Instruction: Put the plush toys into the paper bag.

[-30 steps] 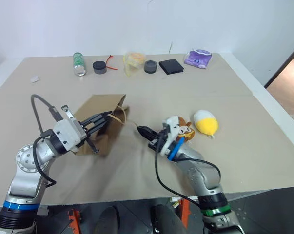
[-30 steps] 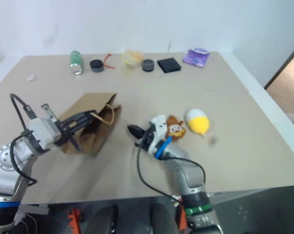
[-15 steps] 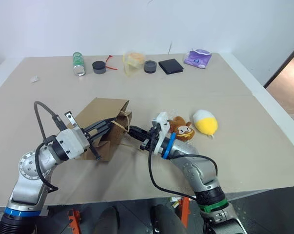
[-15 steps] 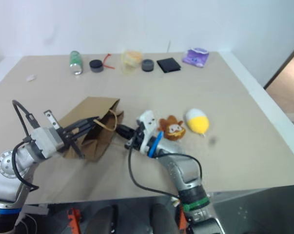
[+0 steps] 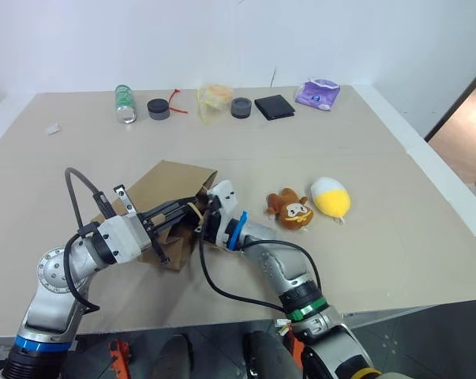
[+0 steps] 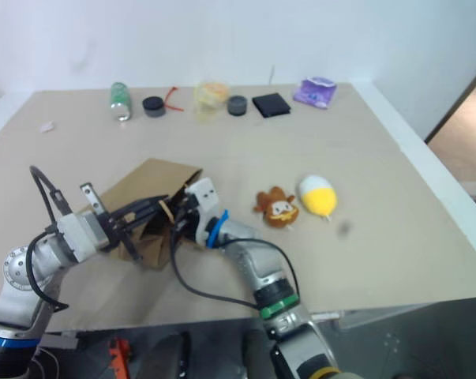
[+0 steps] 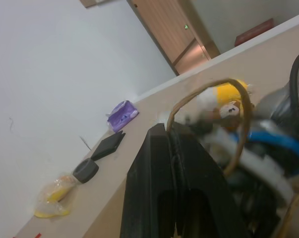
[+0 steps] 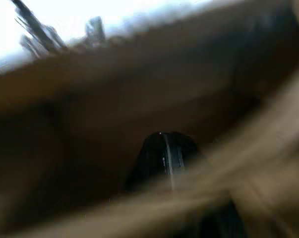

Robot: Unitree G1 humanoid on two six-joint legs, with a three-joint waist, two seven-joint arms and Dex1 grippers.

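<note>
Beige surface point(image 5: 395, 237): paper bag point(image 5: 170, 189) lies tipped; left gripper point(image 5: 192, 207) pinched on cord handle point(image 7: 209, 114); right gripper point(image 8: 165, 148) closed, empty, inside mouth. Spread opening wide first; plush toys point(image 5: 309, 205) wait nearby, untouched.

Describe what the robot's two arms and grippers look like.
Both arms are silver-grey metal with looping black cables. The left gripper has a white housing and two black fingers; its arm carries a blue ring. The right gripper is white with a blue band; its arm wears a green ring.
</note>
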